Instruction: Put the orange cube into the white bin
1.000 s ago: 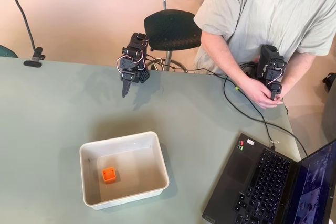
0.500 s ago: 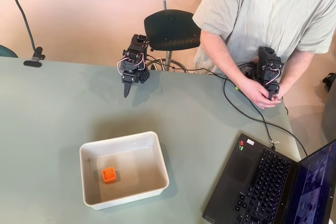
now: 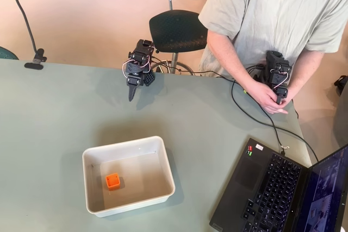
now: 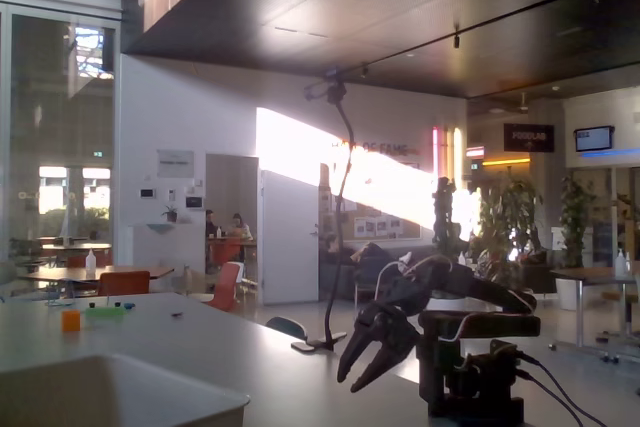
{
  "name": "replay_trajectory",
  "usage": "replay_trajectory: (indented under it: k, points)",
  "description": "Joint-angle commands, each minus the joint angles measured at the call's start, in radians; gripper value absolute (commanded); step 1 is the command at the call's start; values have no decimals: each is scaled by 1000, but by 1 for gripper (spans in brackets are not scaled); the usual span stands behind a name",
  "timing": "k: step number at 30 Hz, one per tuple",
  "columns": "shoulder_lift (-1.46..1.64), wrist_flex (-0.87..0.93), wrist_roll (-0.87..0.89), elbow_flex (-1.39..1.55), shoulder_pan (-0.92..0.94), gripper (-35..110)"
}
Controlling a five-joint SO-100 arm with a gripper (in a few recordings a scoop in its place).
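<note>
The orange cube (image 3: 112,181) lies on the floor of the white bin (image 3: 163,156), left of its middle, in the overhead view. The bin's rim (image 4: 120,372) fills the lower left corner of the fixed view, and its wall hides the cube there. My gripper (image 3: 130,96) hangs at the table's far edge, well away from the bin and pointing down at the tabletop. In the fixed view the gripper (image 4: 351,383) is a dark claw with its fingertips close together and nothing between them.
An open laptop (image 3: 283,188) sits at the front right, with a cable (image 3: 255,112) trailing across the table to it. A person (image 3: 272,14) stands behind the far right edge. A black chair (image 3: 176,28) is behind the arm, and a lamp clamp (image 3: 35,61) grips the far left edge.
The arm has drifted very slightly at the far edge. The cube and the bin have not moved.
</note>
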Motion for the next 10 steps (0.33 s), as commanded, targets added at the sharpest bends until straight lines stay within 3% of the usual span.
replay_trajectory:
  k: [1,10]
  points:
    - [3,3,5,0,6,10]
    - [3,3,5,2,5,0]
